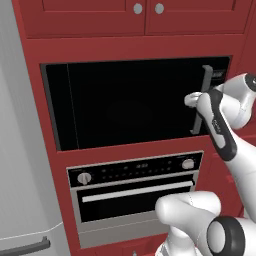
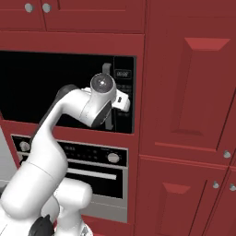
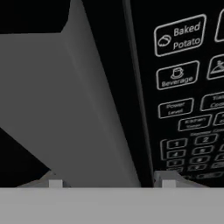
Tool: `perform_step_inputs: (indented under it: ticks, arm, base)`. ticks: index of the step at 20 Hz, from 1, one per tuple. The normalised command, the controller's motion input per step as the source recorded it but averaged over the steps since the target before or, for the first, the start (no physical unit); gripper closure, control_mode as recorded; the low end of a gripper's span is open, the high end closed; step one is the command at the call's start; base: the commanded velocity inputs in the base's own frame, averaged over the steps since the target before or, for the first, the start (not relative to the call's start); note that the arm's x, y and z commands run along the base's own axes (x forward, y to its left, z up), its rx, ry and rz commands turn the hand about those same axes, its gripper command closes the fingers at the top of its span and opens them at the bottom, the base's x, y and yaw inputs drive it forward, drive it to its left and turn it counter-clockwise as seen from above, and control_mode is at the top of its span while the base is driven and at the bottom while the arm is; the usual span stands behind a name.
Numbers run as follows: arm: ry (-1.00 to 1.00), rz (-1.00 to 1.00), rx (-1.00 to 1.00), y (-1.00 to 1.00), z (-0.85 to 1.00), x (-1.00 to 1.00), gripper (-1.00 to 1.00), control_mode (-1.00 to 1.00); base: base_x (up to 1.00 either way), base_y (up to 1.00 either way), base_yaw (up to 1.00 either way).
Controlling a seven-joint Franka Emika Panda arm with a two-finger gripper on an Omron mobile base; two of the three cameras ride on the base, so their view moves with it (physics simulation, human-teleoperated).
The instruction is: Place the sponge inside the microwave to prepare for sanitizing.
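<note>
Jaws are set either side of the grey door handle (image 3: 74,100) of the microwave (image 1: 130,105); whether it is gripped cannot be told.

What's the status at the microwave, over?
Gripper astride the door handle, jaws not seen shut on it. Microwave door looks closed. Sponge not sighted. Nothing in the way.

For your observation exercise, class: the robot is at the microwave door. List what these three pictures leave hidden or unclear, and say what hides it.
- Microwave interior: left base view, hidden behind the shut dark glass door.
- Gripper grip on the door handle: hand view, fingertips cut off at the bottom edge; the base views have the arm's own body in the way.
- Button panel: hand view, cut off at the right edge; the lower labels are too small to read.
</note>
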Motion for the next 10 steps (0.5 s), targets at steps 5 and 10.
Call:
perform_step_inputs:
  ticks: [5, 10]
  arm:
    - [-0.04, 0.0, 0.12, 0.08, -0.15, 0.3, 1.0, -1.0]
    - [-0.07, 0.0, 0.13, 0.24, -0.08, 0.03, 1.0, -1.0]
  base:
    - [0.0, 0.0, 0.0]
    - [0.0, 0.0, 0.0]
